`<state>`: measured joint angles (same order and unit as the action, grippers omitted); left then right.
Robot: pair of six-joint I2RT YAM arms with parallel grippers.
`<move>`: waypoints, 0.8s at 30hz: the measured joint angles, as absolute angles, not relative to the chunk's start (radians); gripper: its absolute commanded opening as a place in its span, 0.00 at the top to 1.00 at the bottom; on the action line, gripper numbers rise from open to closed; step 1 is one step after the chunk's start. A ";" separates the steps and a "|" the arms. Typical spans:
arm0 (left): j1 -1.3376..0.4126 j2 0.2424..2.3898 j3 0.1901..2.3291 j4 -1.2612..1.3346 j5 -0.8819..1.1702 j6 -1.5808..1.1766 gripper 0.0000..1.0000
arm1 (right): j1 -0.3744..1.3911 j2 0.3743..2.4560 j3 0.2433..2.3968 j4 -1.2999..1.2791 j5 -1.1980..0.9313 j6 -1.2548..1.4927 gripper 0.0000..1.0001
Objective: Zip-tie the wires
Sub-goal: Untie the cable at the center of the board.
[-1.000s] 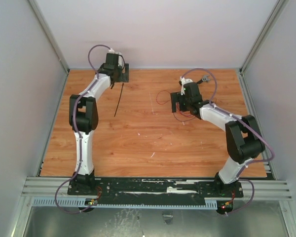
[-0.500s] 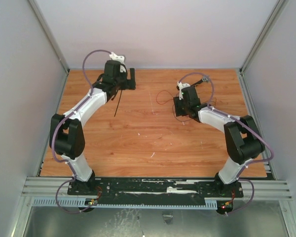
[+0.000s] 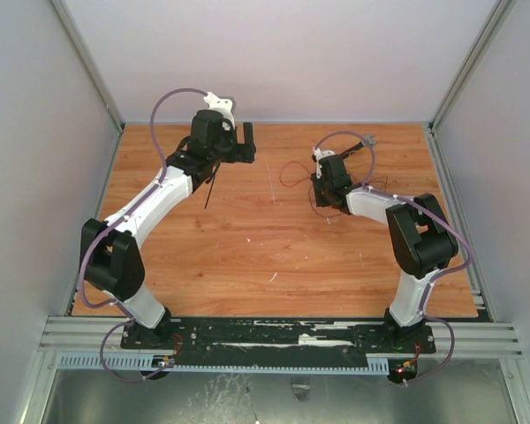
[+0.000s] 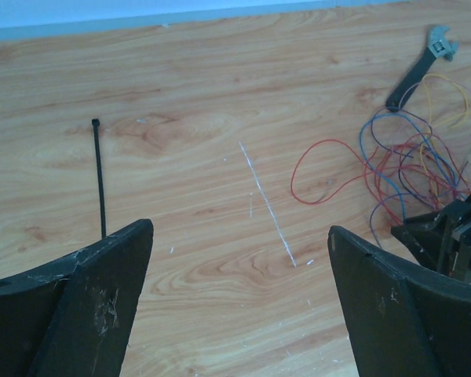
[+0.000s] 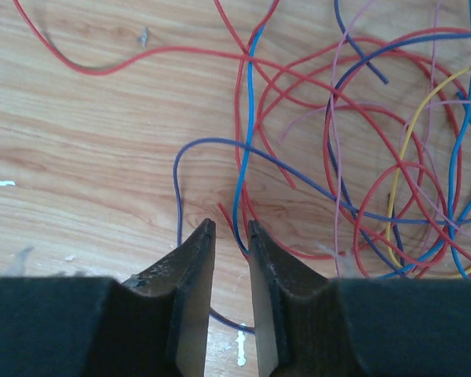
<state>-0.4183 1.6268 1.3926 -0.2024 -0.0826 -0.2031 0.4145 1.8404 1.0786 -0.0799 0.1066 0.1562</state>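
Right gripper (image 5: 231, 225) sitting near-closed over wires (image 5: 339, 133) — hold unclear; strands looking limp, wanting bunched pinch. Left gripper (image 4: 239, 228) hanging wide open; zip tie (image 4: 100, 177) looking stiff — gripping mid-strip advised.

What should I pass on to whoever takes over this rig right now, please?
Left gripper: open, empty, above the table, near the zip tie.
Right gripper: down at the wires, jaws a narrow gap apart with strands at the tips; grip unclear.
The zip tie lies flat, apart from the wires.
Done: nothing bundled.
To do: gather the wires, fetch the zip tie, loop and tighten it.
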 measured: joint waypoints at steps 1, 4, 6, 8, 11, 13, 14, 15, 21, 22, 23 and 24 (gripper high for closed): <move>-0.418 1.623 1.393 -0.202 -0.083 -0.204 0.02 | 0.414 1.840 1.084 -0.077 0.108 0.156 0.84; -0.418 1.617 1.393 -0.197 -0.083 -0.204 0.02 | 0.414 1.840 1.090 -0.074 0.113 0.153 1.00; -0.418 1.617 1.393 -0.196 -0.083 -0.204 0.02 | 0.414 1.840 1.090 -0.074 0.117 0.150 1.00; -0.418 1.618 1.393 -0.196 -0.083 -0.204 0.02 | 0.414 1.840 1.091 -0.076 0.121 0.148 1.00; -0.418 1.618 1.393 -0.196 -0.082 -0.204 0.02 | 0.414 1.840 1.100 -0.081 0.129 0.148 1.00; -0.418 1.618 1.393 -0.196 -0.077 -0.203 0.02 | 0.414 1.837 1.110 -0.091 0.132 0.146 1.00; -0.419 1.618 1.393 -0.195 -0.072 -0.203 0.02 | 0.414 1.833 1.118 -0.104 0.132 0.145 1.00; -0.419 1.618 1.393 -0.195 -0.065 -0.203 0.02 | 0.414 1.827 1.129 -0.120 0.130 0.142 1.00; -0.424 1.616 1.396 -0.189 0.043 -0.199 0.02 | 0.414 1.712 1.241 -0.268 0.029 0.128 1.00; -0.424 1.612 1.396 -0.184 0.071 -0.197 0.02 | 0.414 1.676 1.269 -0.293 0.018 0.126 1.00; -0.425 1.607 1.395 -0.174 0.098 -0.195 0.02 | 0.414 1.644 1.301 -0.313 0.011 0.125 1.00; -0.426 1.597 1.388 -0.150 0.131 -0.191 0.01 | 0.414 1.616 1.341 -0.334 0.010 0.122 1.00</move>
